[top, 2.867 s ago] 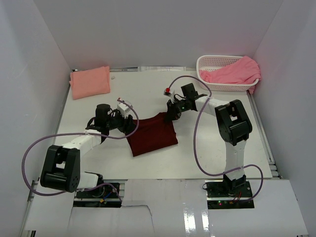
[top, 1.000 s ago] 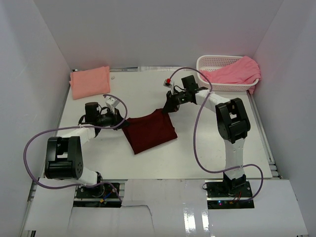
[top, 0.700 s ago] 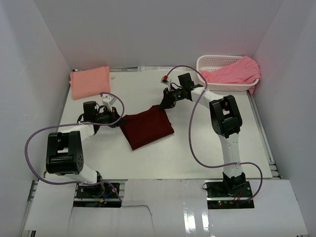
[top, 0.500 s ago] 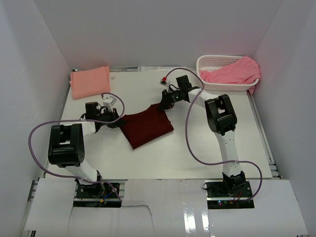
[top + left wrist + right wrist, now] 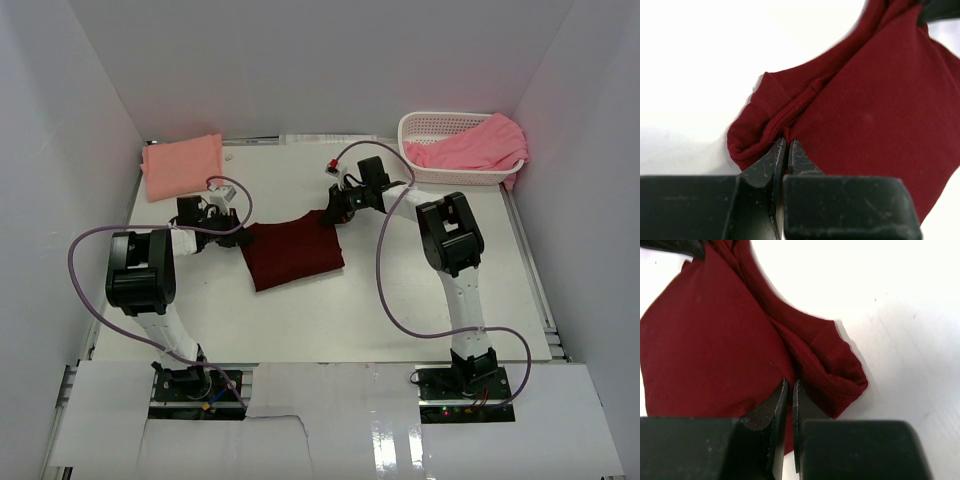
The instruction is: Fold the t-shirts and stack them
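Observation:
A folded dark maroon t-shirt (image 5: pixel 292 254) lies mid-table, held at its two far corners. My left gripper (image 5: pixel 238 236) is shut on its left corner, pinching the hemmed fold (image 5: pixel 790 107) between the fingertips (image 5: pixel 779 150). My right gripper (image 5: pixel 330 215) is shut on the right corner, where the rolled hem (image 5: pixel 840 367) bulges beside the fingertips (image 5: pixel 780 392). A folded salmon-peach t-shirt (image 5: pixel 182 166) rests at the far left. The brighter pink t-shirt (image 5: pixel 470 145) is bunched in the basket at the far right.
The white lattice basket (image 5: pixel 425 124) stands at the back right, the pink cloth spilling over its right rim. White walls enclose the table on three sides. Purple cables loop off both arms. Bare white tabletop (image 5: pixel 400 300) lies in front of the maroon shirt.
Both grippers have dragged the maroon shirt to the left and a little farther back. The left arm has drawn in toward the left side. The left gripper has closed on the shirt; the right grip is unchanged.

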Tool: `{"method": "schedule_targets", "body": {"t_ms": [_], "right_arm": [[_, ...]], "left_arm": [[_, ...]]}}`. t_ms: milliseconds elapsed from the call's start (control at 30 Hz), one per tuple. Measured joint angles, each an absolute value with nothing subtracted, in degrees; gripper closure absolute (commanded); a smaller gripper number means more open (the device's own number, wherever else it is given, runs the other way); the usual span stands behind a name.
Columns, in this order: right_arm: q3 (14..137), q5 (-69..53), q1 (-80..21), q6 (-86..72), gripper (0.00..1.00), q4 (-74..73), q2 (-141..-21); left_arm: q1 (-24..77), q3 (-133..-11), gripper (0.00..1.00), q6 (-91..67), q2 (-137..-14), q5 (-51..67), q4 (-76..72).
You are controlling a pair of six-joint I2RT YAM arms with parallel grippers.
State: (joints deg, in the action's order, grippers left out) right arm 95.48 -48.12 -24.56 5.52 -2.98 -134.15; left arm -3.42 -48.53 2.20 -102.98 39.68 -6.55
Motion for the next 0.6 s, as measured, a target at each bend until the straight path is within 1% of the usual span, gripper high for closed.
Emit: {"method": "schedule_targets", "body": {"t_ms": [200,333,400,600], "right_arm": [[86.43,-44.71,-24.88,6.9,0.92,-2.22,-127.13],[80.47,-43.05,-24.99,7.57,0.92,-1.41,-123.0],[78.89,-42.44,-24.99,7.7,0.92,-1.41,-121.78],[78.41,-41.47,-24.97,7.68,0.92,-1.5,-121.3]], "left_arm": [[-2.87,-52.53,1.0,2.28,-106.28,40.03,-6.52],[-0.64,-55.7,1.0,3.03,-108.31,39.29,-6.24],[0.73,-56.97,1.0,3.68,-108.66,38.04,-5.72],[2.37,-58.24,0.94,4.45,-108.64,35.7,-4.23]]}}
